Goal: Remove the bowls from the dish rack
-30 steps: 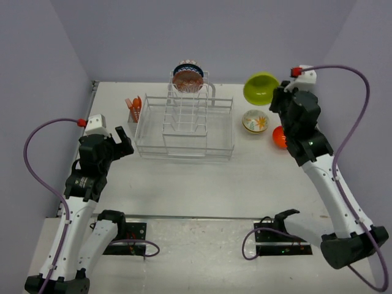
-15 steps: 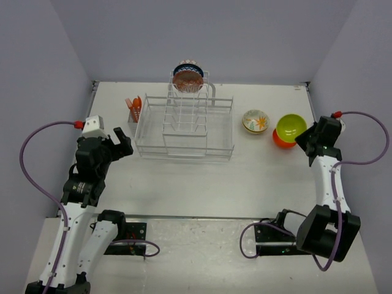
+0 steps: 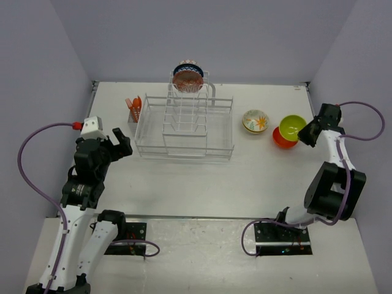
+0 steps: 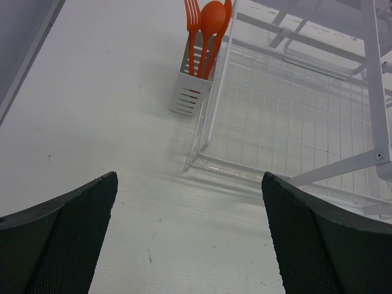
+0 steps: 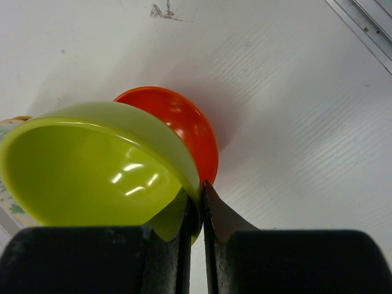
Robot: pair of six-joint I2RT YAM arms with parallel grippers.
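The white wire dish rack [image 3: 184, 125] stands at the table's middle back. A dark blue patterned bowl [image 3: 188, 77] stands on edge at the top of its upright section. The cream floral bowl [image 3: 255, 120] sits on the table right of the rack. My right gripper [image 3: 304, 136] is shut on the rim of the yellow-green bowl [image 3: 293, 127], which is tilted above the orange-red bowl [image 3: 280, 140]. In the right wrist view the yellow-green bowl [image 5: 92, 165] covers most of the orange-red bowl [image 5: 190, 128]. My left gripper [image 3: 122, 145] is open and empty, left of the rack [image 4: 294, 128].
A small white utensil cup [image 3: 133, 114] with orange utensils [image 4: 208, 24] stands at the rack's left far corner. The table's right edge rail [image 5: 367, 27] runs close to the right gripper. Purple walls close the table on three sides.
My right arm has carried the yellow-green bowl from high at the back right down to just above the orange-red bowl. The left arm has barely moved.
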